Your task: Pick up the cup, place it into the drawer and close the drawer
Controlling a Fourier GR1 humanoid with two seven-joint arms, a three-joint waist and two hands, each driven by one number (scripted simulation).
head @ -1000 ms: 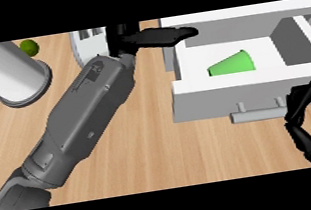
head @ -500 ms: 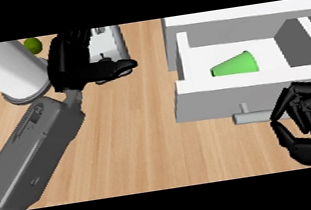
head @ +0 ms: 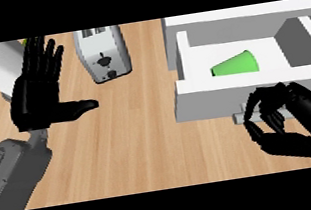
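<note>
Step now: the cup is in, so I think the job left is to shut the drawer.
Cup: the small green plastic cup (head: 235, 65) lies on its side inside the open drawer, near the middle.
Drawer: the white box-shaped drawer (head: 210, 101) is pulled out over the light brown wooden counter (head: 142, 144). Its flat front wall faces the robot.
Handle: a small grey handle (head: 241, 116) sticks out low on the front wall.
Right hand: the black right hand (head: 302, 115) is just in front of the drawer. Its fingers are bent in like a claw, close to the thumb.
What it holds: nothing that I can see. The bent fingers are right at the handle, but I cannot tell if they touch it.
Left hand: the black left hand (head: 37, 92) is at the far left, flat and wide open, fingers up, thumb out to the side. It holds nothing and touches nothing. It is moving away to the left.
Toaster: a silver metal toaster (head: 103, 56) stands between the left hand and the drawer, apart from both.
How to do it well: push straight on the front wall, not from one side, so the drawer slides in without turning.
Take care: keep the fingers off the top edge, so they do not get caught or bump the cup.
Go slow: a soft push should keep the cup from rolling about inside.
</note>
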